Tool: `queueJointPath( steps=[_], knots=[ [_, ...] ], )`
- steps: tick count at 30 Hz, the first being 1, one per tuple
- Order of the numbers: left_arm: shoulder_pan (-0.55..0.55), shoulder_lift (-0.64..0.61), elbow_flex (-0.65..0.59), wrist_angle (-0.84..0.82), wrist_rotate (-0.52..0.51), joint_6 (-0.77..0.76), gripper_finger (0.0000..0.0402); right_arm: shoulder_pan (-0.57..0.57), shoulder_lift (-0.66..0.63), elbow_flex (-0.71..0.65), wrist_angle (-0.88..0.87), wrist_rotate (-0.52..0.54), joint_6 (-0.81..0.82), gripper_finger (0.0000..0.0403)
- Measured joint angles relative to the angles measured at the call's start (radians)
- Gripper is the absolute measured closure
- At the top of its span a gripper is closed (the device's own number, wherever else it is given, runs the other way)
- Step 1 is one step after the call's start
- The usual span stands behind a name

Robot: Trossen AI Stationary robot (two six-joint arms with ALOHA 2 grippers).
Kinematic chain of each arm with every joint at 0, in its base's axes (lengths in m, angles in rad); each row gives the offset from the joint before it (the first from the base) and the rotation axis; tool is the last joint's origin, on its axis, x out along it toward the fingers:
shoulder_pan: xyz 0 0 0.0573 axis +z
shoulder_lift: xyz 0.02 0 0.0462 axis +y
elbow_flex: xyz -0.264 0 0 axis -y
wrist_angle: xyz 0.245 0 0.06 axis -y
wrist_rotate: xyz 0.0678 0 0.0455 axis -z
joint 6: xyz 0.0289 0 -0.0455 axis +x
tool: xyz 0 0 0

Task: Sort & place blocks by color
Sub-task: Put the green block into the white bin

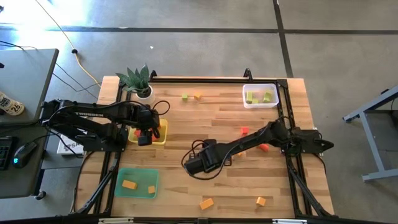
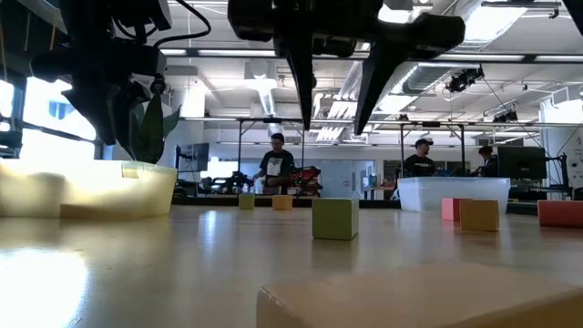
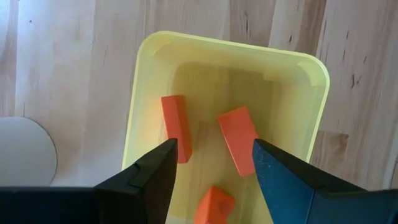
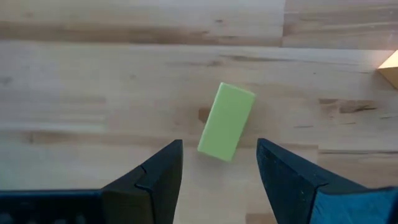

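You're working on a pale butcher-block table (image 1: 205, 134) with a dark rail; beyond it, an open workshop with people at benches. Your left gripper (image 3: 211, 163) hangs over the glossy yellow tray (image 3: 140, 81), fingers spread and empty, above three red oblong blocks (image 3: 236, 138) lying inside. Your right gripper (image 4: 219, 168) hovers out from that tray toward the table's middle, fingers parted, holding nothing, straddling a matte light-green brick (image 4: 226, 122) lying flat on the wood.
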Motion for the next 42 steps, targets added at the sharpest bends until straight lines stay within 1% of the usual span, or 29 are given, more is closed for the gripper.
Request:
queueJointPath(
  steps=[5, 11, 14, 20, 22, 25, 27, 28, 36, 40, 42],
  knots=[
    [0.0, 0.0, 0.0, 0.001, 0.0, 0.0, 0.0204, 0.008, 0.043, 0.0, 0.005, 0.031, 0.052, 0.021],
    [0.0, 0.0, 0.0, 0.004, 0.013, 0.0, 0.0204, 0.008, 0.103, 0.0, 0.02, -0.01, 0.067, 0.021],
    [0.0, 0.0, 0.0, 0.007, 0.024, 0.0, 0.0204, 0.008, 0.131, 0.0, 0.025, -0.011, 0.092, 0.021],
    [0.0, 0.0, 0.0, 0.009, 0.025, 0.001, 0.0204, 0.008, 0.165, 0.0, 0.032, -0.018, 0.092, 0.0213],
    [0.0, 0.0, 0.0, 0.01, 0.025, 0.002, 0.0204, 0.008, 0.17, 0.0, 0.032, -0.018, 0.089, 0.0224],
    [0.0, 0.0, 0.0, 0.013, 0.025, 0.017, 0.0204, 0.005, 0.171, 0.0, 0.031, -0.018, 0.067, 0.0263],
    [0.0, 0.0, 0.0, 0.021, 0.025, 0.017, 0.0204, 0.003, 0.171, 0.0, 0.03, -0.012, 0.04, 0.0295],
    [0.0, 0.0, 0.0, 0.03, 0.025, 0.017, 0.0204, 0.001, 0.171, 0.0, 0.028, -0.01, 0.023, 0.0298],
    [0.0, 0.0, 0.0, 0.135, 0.025, 0.018, 0.0204, -0.034, 0.169, 0.004, -0.005, -0.024, -0.168, 0.0298],
    [0.0, 0.0, 0.0, 0.179, 0.025, 0.018, 0.0204, -0.065, 0.166, 0.045, -0.099, -0.011, -0.274, 0.0298],
    [0.0, 0.0, 0.0, 0.199, 0.025, 0.018, 0.0204, -0.085, 0.167, 0.07, -0.154, 0.014, -0.337, 0.0298]
  ],
)
